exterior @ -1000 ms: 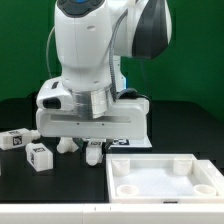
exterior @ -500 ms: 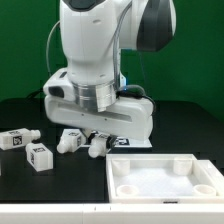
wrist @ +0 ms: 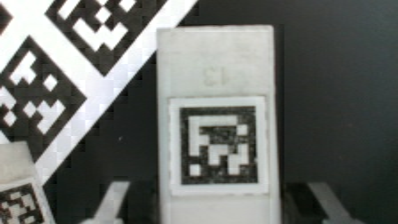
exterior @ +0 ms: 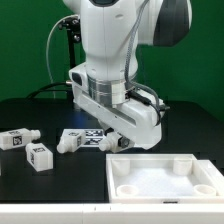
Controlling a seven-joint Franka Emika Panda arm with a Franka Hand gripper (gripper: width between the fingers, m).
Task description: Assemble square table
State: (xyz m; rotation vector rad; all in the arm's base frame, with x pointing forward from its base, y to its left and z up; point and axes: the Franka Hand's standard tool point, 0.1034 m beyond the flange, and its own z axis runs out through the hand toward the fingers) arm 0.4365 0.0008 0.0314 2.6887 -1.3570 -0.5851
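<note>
The gripper [wrist: 217, 203] pinches a white leg [wrist: 217, 90] by its flat sides, beside the marker board [wrist: 71, 60] near the tabletop [exterior: 150, 158]; it looks light, stiff and smooth, so a square grip suits it.

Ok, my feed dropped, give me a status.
Gripper shut on one leg, beside the marker board. Square panel waiting, three other legs loose. Nothing seen blocking the way.
</note>
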